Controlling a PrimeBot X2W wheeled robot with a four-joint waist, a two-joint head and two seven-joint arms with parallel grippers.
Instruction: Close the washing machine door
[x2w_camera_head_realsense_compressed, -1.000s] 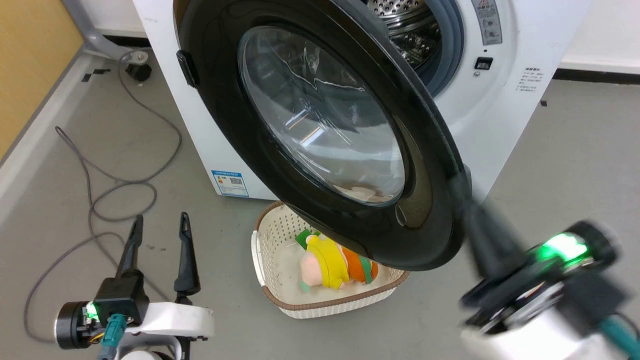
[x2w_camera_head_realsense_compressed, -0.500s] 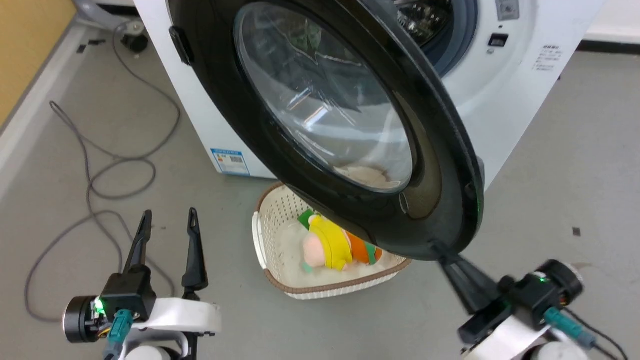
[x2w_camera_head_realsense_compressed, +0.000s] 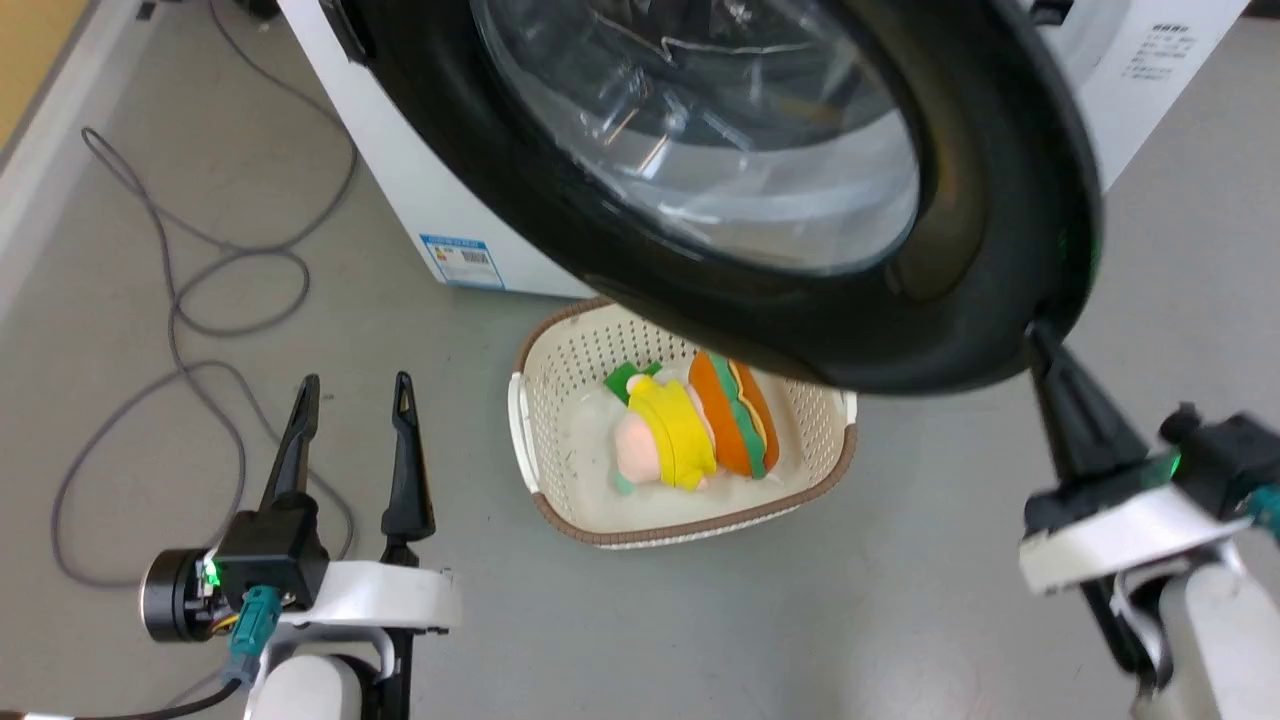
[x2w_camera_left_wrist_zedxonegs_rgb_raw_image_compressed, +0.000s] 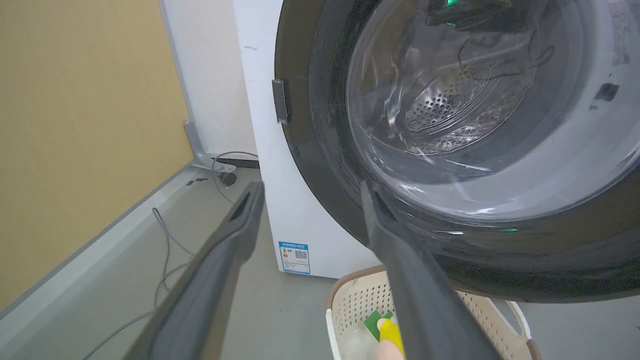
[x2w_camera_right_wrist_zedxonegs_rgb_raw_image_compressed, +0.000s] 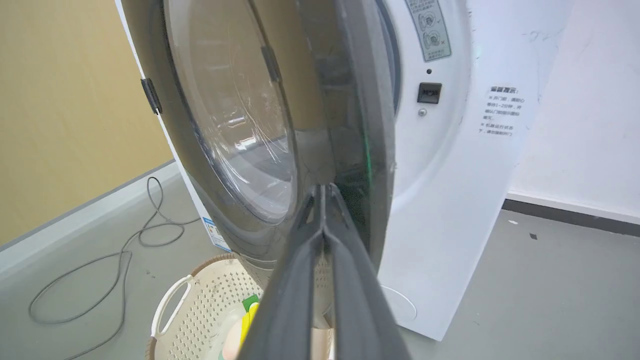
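Note:
The washing machine door (x2w_camera_head_realsense_compressed: 600, 250), a glossy black rim around a bulging glass bowl, stands partly open in front of the white washing machine (x2w_camera_head_realsense_compressed: 430, 190). My right gripper (x2w_camera_head_realsense_compressed: 1038, 340) is shut with nothing held, and its tips rest against the outer face of the door's free edge. In the right wrist view the closed fingers (x2w_camera_right_wrist_zedxonegs_rgb_raw_image_compressed: 322, 190) meet the door's rim (x2w_camera_right_wrist_zedxonegs_rgb_raw_image_compressed: 360, 125) edge-on, with the machine's front (x2w_camera_right_wrist_zedxonegs_rgb_raw_image_compressed: 440, 200) behind. My left gripper (x2w_camera_head_realsense_compressed: 355, 390) hangs open at the lower left, apart from the door. In the left wrist view it (x2w_camera_left_wrist_zedxonegs_rgb_raw_image_compressed: 311, 187) points at the door (x2w_camera_left_wrist_zedxonegs_rgb_raw_image_compressed: 320, 165).
A cream perforated basket (x2w_camera_head_realsense_compressed: 690, 535) holding plush toys (x2w_camera_head_realsense_compressed: 680, 440) sits on the grey floor under the door. A grey cable (x2w_camera_head_realsense_compressed: 200, 300) loops on the floor at the left. A yellow wall (x2w_camera_left_wrist_zedxonegs_rgb_raw_image_compressed: 75, 125) runs along the left, a white wall (x2w_camera_right_wrist_zedxonegs_rgb_raw_image_compressed: 590, 125) on the right.
The head view has shifted. The door's free edge has swung right, now hiding the drum opening, with my right gripper staying at its rim. More of the basket shows. The left gripper keeps its pose.

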